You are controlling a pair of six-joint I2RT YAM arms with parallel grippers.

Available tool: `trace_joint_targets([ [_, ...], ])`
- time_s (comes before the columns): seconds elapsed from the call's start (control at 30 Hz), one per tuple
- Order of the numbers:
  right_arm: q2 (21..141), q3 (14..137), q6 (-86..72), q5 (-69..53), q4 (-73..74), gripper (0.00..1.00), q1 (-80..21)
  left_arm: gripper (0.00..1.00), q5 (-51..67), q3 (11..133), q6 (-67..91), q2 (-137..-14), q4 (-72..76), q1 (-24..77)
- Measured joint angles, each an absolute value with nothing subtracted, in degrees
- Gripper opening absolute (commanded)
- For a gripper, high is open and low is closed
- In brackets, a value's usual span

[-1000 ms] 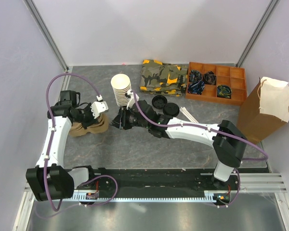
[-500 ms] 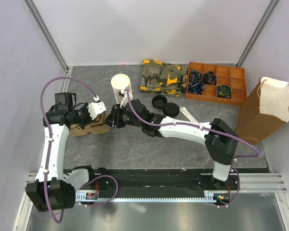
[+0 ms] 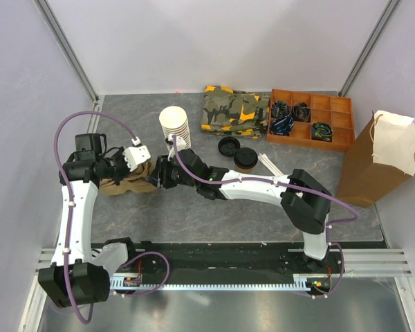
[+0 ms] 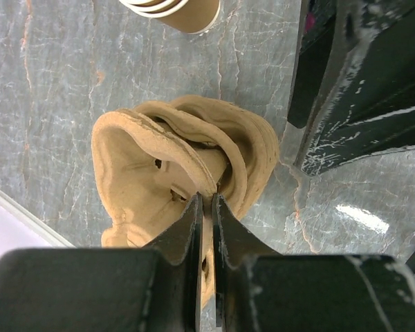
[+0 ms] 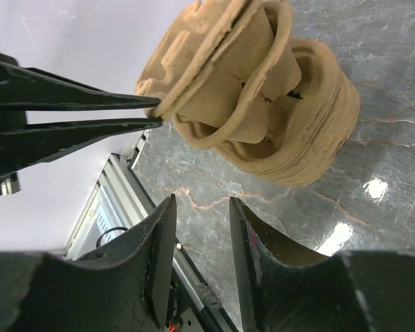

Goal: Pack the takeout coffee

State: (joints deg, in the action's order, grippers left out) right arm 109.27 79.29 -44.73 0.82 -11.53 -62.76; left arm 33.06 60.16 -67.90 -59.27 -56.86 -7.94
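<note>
Carriers of moulded pulp are seen stacked (image 3: 126,182) at the left of the grey table (image 3: 194,218). The top carrier (image 5: 221,62) is tilted up off the pile, its rim clamped between the closed fingers of the left gripper (image 4: 206,197). Just to the right, the right gripper (image 5: 202,203) is held low beside the pile with its fingers parted and nothing between them; it is pointed at the pile but apart from it.

A tall stack of paper cups (image 3: 173,127) is seen just behind the two grippers.

Further right lies the takeout coffee (image 3: 245,158), a small brown cup capped with a black lid. It is set upright on the table, well apart from both grippers and gripped by neither. From above, it is placed just beyond the right arm's forearm, towards the back of the table. A loose black lid (image 3: 228,146) is seen just beside it on the left, and a few white sticks (image 3: 270,165) just to its right.

Behind these a camouflage cloth (image 3: 234,111) is laid next to an orange tray (image 3: 332,104) of compartments. A brown paper bag (image 3: 373,162) is stood upright at the far right edge.
</note>
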Motion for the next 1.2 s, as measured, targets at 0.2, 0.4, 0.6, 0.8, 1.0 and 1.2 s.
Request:
trace_joint_targets([
  [0.2,109.5,79.8,-44.7,0.8,-11.5,0.44,-62.8,0.02,33.0,60.2,-68.2,-57.4,-56.9,-8.0],
  [0.4,109.5,81.4,-44.5,0.6,-11.6,0.43,-62.8,0.02,32.4,60.2,-70.6,-54.1,-57.1,-8.0],
  [0.6,109.5,81.6,-43.6,0.3,-11.6,0.41,-62.8,0.02,31.4,60.4,-72.2,-52.7,-56.5,-8.0],
  [0.8,109.5,81.6,-43.0,-0.4,-11.6,0.48,-62.8,0.02,31.1,60.4,-73.4,-52.4,-56.4,-8.0],
  [1.0,109.5,81.6,-43.0,-1.9,-11.6,0.62,-62.8,0.02,31.1,60.4,-73.7,-51.5,-56.4,-8.0],
  [1.2,109.5,82.8,-44.1,-3.0,-11.4,0.63,-62.8,0.02,31.0,60.4,-73.8,-49.1,-56.0,-8.0],
])
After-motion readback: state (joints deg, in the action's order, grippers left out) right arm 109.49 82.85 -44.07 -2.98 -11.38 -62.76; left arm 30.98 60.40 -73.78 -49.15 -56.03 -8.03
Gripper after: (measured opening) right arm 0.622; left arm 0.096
